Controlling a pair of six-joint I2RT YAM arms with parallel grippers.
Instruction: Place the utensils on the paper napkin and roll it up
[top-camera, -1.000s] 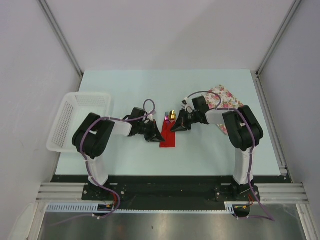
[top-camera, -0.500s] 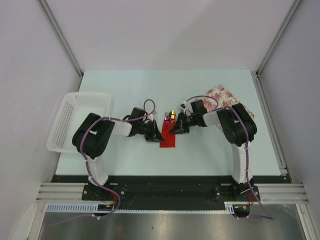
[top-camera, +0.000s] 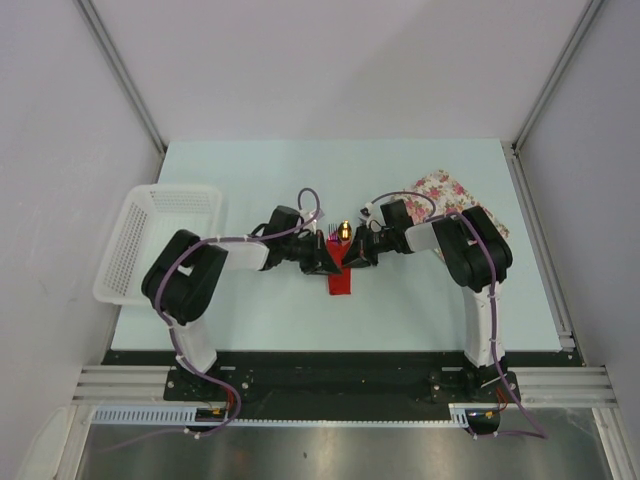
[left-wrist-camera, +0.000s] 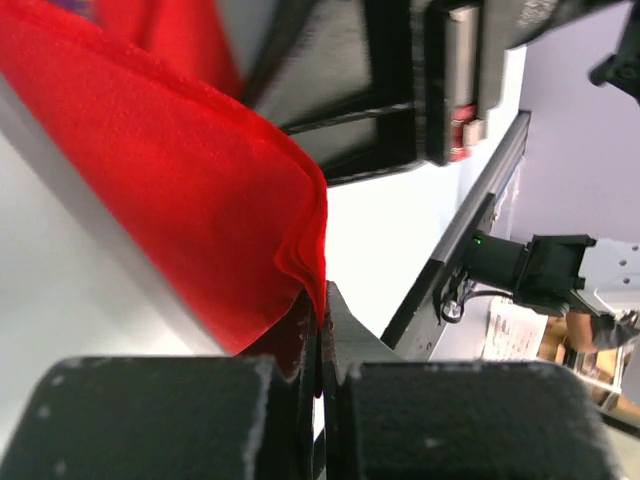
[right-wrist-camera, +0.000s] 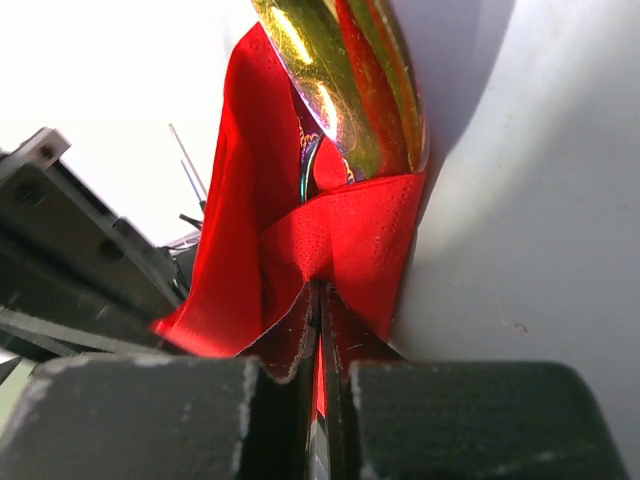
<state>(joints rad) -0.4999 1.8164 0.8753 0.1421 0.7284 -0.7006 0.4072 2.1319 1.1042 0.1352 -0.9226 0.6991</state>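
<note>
The red paper napkin (top-camera: 341, 281) lies folded narrow at the table's middle, between both grippers. The spoon's gold bowl (top-camera: 344, 230) and the pink fork tines (top-camera: 330, 236) stick out of its far end. My left gripper (top-camera: 326, 262) is shut on the napkin's left edge (left-wrist-camera: 200, 220), lifted and folded over. My right gripper (top-camera: 352, 258) is shut on the napkin's right edge (right-wrist-camera: 340, 250), with the gold spoon bowl (right-wrist-camera: 345, 80) just beyond it inside the fold. The two grippers nearly touch over the napkin.
A white mesh basket (top-camera: 150, 235) stands at the table's left edge. A white floral fabric piece (top-camera: 445, 192) lies at the right, behind my right arm.
My left gripper has moved right and carried the napkin's left edge over the cutlery. The napkin looks narrower now. My right gripper stays at the right edge.
</note>
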